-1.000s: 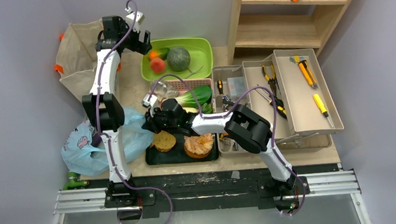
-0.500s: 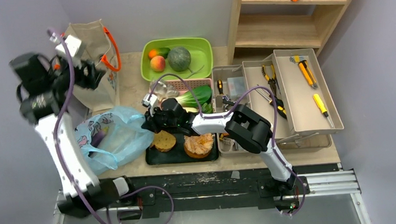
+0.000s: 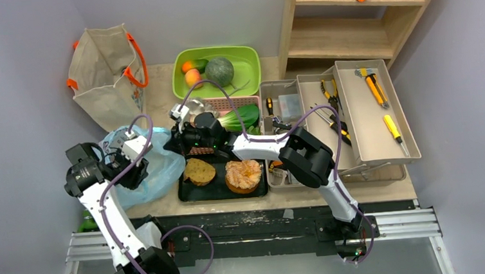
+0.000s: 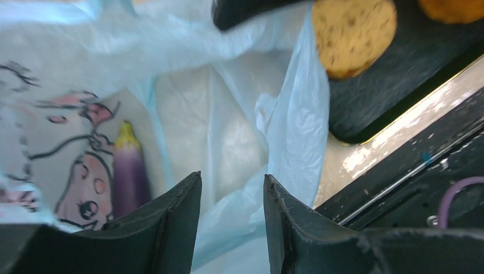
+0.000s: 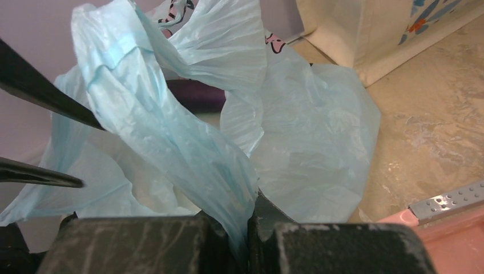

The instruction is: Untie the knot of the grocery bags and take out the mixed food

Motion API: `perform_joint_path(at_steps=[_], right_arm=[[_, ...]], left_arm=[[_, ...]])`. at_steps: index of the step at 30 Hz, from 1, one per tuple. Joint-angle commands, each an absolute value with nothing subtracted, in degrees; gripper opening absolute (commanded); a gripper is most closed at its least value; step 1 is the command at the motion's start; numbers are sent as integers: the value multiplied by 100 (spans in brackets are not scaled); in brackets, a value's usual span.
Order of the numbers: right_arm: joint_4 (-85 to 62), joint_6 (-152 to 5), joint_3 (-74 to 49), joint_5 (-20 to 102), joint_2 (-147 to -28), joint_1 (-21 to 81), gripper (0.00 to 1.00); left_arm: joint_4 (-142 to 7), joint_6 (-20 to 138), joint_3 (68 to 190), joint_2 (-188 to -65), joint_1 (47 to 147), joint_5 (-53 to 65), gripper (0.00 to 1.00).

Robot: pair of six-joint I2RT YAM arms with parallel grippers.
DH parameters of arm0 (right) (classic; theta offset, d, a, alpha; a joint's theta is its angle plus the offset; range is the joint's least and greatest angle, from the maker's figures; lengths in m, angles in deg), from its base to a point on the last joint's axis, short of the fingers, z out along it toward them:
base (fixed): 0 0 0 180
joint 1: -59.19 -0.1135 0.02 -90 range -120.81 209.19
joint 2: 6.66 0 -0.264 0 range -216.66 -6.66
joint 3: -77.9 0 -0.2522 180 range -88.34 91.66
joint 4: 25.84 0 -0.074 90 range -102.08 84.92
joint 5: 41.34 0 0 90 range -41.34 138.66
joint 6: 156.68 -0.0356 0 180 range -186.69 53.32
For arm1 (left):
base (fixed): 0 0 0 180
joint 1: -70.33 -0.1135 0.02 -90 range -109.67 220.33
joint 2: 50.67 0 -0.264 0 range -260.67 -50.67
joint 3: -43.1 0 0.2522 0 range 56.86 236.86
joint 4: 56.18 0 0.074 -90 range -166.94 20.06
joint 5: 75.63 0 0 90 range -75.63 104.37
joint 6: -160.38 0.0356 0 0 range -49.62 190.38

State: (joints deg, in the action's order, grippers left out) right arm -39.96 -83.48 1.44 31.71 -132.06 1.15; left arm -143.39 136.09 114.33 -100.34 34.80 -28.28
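The light-blue plastic bag [image 3: 158,172] lies at the front left with its mouth pulled open; the knot is out of view. My right gripper [image 3: 177,145] [image 5: 251,208] is shut on a strip of the bag's right edge. My left gripper [image 3: 142,166] [image 4: 233,180] sits at the bag's near side, jaws apart, with a loose fold of blue plastic between them. A purple eggplant [image 4: 128,171] [image 5: 197,94] lies inside the bag. The beige canvas tote [image 3: 103,69] stands upright at the back left.
A green tub [image 3: 247,53] holds an orange [image 3: 188,66], a peach [image 3: 192,78] and a melon [image 3: 220,71]. Leafy greens [image 3: 238,118] lie in a pink basket [image 3: 224,102]. A black tray [image 3: 221,190] carries a bread slice [image 3: 200,172] and a pastry [image 3: 243,175]. Tool trays [image 3: 367,115] and a shelf [image 3: 355,32] fill the right.
My left arm swung from the back by the tub, past the tote, down to the blue bag's near side, its jaws narrowing. The right gripper kept its hold and shifted slightly back.
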Motion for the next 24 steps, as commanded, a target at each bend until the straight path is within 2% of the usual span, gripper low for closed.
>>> perform_joint_path(at_steps=[1, 7, 9, 14, 19, 24], right_arm=[[-4130, -8637, 285, 2912, -12849, 144, 0], [-4163, -8748, 119, 2923, -12729, 138, 0], [-4184, -8751, 66, 2912, -12668, 136, 0], [-4206, -8664, -33, 2896, -12535, 160, 0], [-4322, -8794, -161, 2822, -12517, 171, 0], [-4285, -8793, -251, 2761, -12479, 203, 0]], left_arm=[[-12458, 13516, 10492, -10011, 3628, -1935, 42], [-10901, 12806, 9982, -10546, 4084, -463, 40], [-10733, 12962, 9945, -10704, 3887, 14, 37], [-10361, 13401, 10044, -10941, 3025, 328, 36], [-10218, 13570, 10299, -11453, 2927, -101, 49], [-10158, 14339, 10293, -12009, 3044, -722, 72]])
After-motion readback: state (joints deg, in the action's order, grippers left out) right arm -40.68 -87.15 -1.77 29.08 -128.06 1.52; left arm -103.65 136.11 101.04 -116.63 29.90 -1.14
